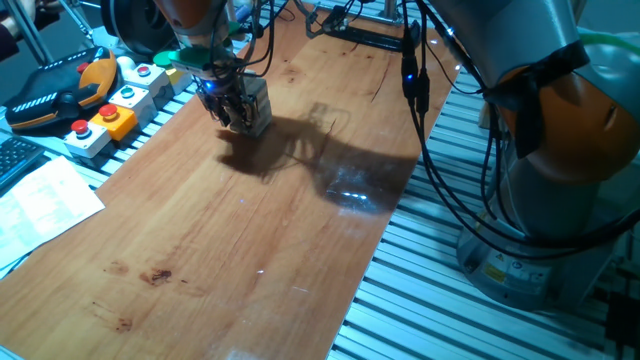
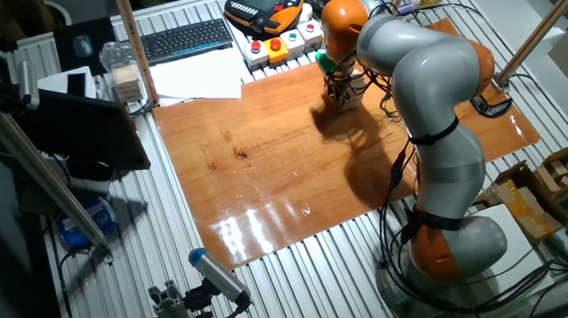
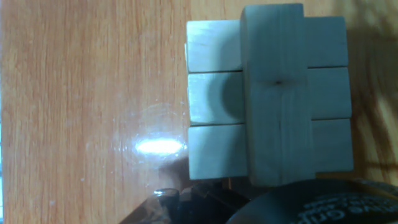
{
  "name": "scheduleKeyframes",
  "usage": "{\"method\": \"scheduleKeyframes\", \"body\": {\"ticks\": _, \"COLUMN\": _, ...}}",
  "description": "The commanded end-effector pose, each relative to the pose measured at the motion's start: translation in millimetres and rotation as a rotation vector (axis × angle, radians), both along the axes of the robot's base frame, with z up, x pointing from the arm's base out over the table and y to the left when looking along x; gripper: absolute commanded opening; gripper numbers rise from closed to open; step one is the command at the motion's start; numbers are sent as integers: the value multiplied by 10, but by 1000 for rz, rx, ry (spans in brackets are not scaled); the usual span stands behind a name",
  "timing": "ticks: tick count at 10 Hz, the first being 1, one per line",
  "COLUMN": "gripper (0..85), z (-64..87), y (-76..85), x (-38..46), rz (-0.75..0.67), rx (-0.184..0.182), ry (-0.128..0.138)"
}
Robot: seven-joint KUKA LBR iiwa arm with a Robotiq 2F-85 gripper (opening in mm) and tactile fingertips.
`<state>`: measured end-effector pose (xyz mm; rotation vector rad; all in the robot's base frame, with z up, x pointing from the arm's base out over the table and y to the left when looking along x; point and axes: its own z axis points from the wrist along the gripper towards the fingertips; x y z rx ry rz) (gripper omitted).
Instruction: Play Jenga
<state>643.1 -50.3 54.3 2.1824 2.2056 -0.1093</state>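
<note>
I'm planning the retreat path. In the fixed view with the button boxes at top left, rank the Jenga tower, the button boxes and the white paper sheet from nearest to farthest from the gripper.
1. Jenga tower: right at the gripper, on its right side.
2. Button boxes: left of it, along the board's edge.
3. White paper sheet: farthest, lower left, off the board.

A small Jenga tower [image 3: 267,93] of pale wooden blocks is seen: three side by side, one laid crosswise on top.
</note>
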Motion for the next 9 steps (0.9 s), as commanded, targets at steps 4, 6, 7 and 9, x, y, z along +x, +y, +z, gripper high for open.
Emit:
{"method": "scheduleKeyframes", "body": {"ticks": 4, "gripper": 540, "z": 3, "y": -18, "x": 8, "rz": -5, "rx": -1, "ry": 3}}
{"method": "scheduleKeyframes", "body": {"ticks": 6, "gripper": 537, "z": 0, "y": -24, "x": 10, "rz": -5, "rx": 1, "ry": 3}}
{"method": "scheduleKeyframes", "body": {"ticks": 7, "gripper": 537, "z": 3, "y": -30, "x": 10, "rz": -5, "rx": 1, "ry": 3}}
{"method": "scheduleKeyframes", "body": {"ticks": 9, "gripper": 533, "z": 6, "y": -32, "x": 12, "rz": -4, "rx": 1, "ry": 2}}
